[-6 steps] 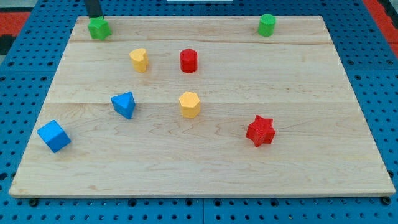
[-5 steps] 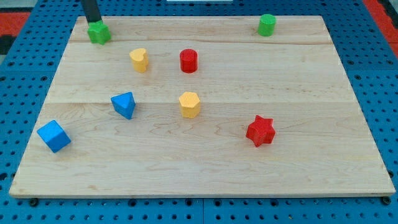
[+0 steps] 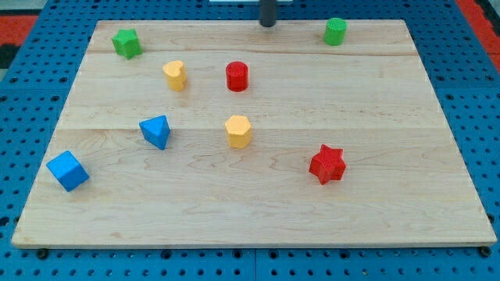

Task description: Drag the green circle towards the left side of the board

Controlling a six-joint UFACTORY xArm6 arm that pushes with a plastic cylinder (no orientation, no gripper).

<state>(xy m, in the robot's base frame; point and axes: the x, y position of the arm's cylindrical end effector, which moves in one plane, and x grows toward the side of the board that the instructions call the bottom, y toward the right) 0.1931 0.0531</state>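
Wooden board on blue pegboard: the green circle sits untouched near the board's top-right corner. My tip — a bare rod, nothing grasped — stands left of it; pushing from here risks sending it right.

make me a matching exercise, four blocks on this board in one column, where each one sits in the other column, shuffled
Blocks:
1. green circle
2. blue cube
3. red star
4. green star

Places:
A. the view's bottom left, near the board's edge
B. the view's top right, to the right of my tip
C. the view's top left corner
D. the view's lower right of centre

Pairs: 1-B, 2-A, 3-D, 4-C
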